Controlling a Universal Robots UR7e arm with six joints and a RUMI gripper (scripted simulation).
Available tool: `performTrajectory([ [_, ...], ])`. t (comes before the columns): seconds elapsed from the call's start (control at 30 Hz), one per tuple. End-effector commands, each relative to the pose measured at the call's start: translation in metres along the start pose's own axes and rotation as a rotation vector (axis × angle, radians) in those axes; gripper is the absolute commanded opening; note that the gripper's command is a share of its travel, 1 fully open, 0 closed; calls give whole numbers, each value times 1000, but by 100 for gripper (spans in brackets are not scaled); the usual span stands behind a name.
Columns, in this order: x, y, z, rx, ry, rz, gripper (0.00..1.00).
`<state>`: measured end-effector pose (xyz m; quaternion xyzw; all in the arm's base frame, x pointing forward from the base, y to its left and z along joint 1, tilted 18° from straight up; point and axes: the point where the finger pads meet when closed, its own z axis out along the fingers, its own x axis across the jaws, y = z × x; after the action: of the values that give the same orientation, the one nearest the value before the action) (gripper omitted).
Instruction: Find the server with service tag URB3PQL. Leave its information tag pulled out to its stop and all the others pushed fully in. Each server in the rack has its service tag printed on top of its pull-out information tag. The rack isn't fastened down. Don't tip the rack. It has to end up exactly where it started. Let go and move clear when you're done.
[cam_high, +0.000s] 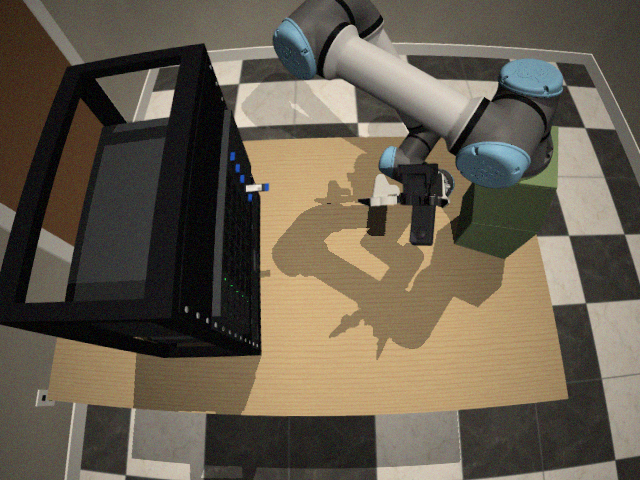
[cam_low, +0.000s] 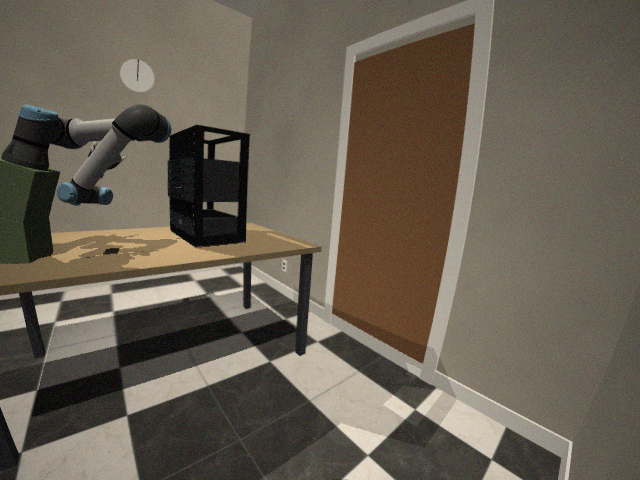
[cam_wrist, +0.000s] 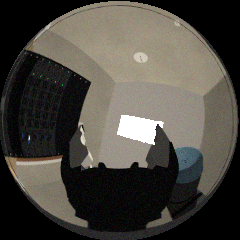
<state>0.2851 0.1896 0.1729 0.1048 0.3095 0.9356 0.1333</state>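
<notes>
The black rack (cam_high: 192, 103) (cam_low: 199, 186) (cam_wrist: 72, 112) stands upright on the table at the top view's left. Several blue-ended tags line its front. One information tag (cam_high: 254, 188) (cam_wrist: 29, 139) sticks out, its white strip showing; its print is unreadable. The other blue tabs, such as the top one (cam_high: 232, 156) and the lowest one (cam_high: 249, 197), sit close to the front. How far the pulled tag is from its stop cannot be told. My gripper (cam_high: 413, 199) (cam_wrist: 119, 124) is open and empty, well away from the rack's front; the arm partly hides it in the exterior view.
The wooden table (cam_high: 320, 377) (cam_low: 279, 249) carries the rack and the arm's green pedestal (cam_high: 511, 217) (cam_low: 15, 211). The arm (cam_high: 403, 77) (cam_low: 98, 155) arches above the table, its wrist beside the pedestal. A wall and a brown door (cam_low: 403, 196) are behind the rack.
</notes>
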Motion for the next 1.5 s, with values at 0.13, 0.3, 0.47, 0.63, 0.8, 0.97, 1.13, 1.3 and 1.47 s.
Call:
performTrajectory([
  [0.13,-12,6,2,-15,-47,18,100],
  [0.3,-16,7,2,-20,-63,24,100],
  [0.47,-23,10,2,-29,-90,35,100],
  [0.63,-29,13,2,-37,-116,45,100],
  [0.8,-34,15,2,-41,-132,52,100],
  [0.97,-40,17,1,-49,-157,62,100],
  [1.13,-47,20,1,-56,-183,73,100],
  [1.3,-54,22,0,-64,-208,83,100],
  [1.47,-58,23,-1,-68,-223,89,100],
])
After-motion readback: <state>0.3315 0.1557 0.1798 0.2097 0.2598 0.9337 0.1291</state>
